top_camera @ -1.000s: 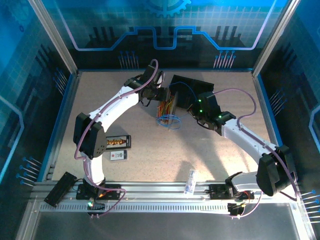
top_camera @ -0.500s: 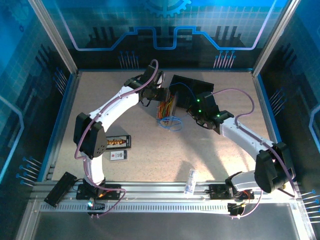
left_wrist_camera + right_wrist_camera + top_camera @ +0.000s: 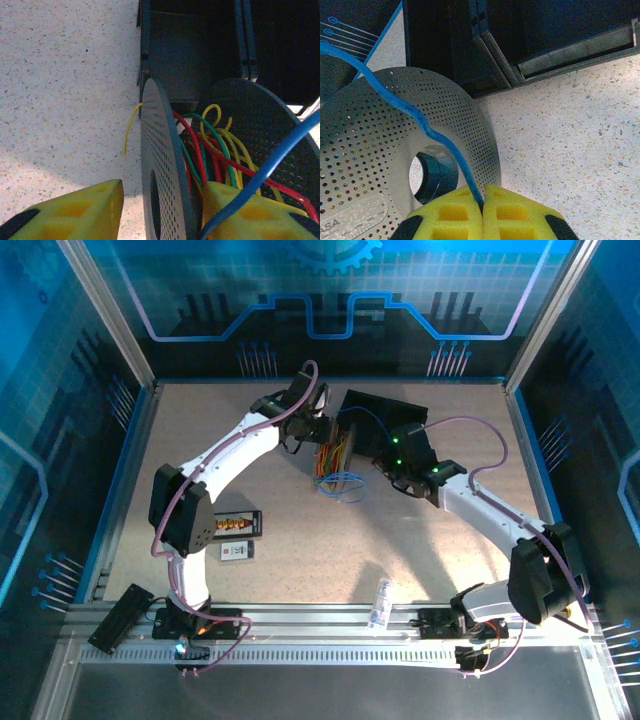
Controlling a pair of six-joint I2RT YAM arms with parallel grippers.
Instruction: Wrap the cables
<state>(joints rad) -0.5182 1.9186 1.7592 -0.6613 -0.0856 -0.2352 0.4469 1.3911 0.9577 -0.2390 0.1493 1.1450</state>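
A grey perforated spool (image 3: pixel 160 170) stands on edge by a black box, with red, green and yellow cables (image 3: pixel 210 150) wound between its two discs. My left gripper (image 3: pixel 162 212) is open and straddles the near disc. One yellow finger (image 3: pixel 75 210) stands clear outside the disc, and the other finger (image 3: pixel 250 215) sits inside against the cables. A blue cable (image 3: pixel 420 117) runs across the spool's outer disc (image 3: pixel 375 145) into my right gripper (image 3: pixel 482 200), which is shut on it. From above, the spool (image 3: pixel 333 453) lies between both grippers, with loose blue loops (image 3: pixel 340 484) below it.
The black box (image 3: pixel 380 415) stands just behind the spool. A small black board with orange connectors (image 3: pixel 235 525) and a small grey card (image 3: pixel 236 552) lie at front left. A clear little bottle (image 3: pixel 380 602) rests on the front rail. Blue walls enclose the table.
My left gripper's jaws have narrowed around the spool's disc. The right gripper, holding the blue cable, has stayed in place by the spool.
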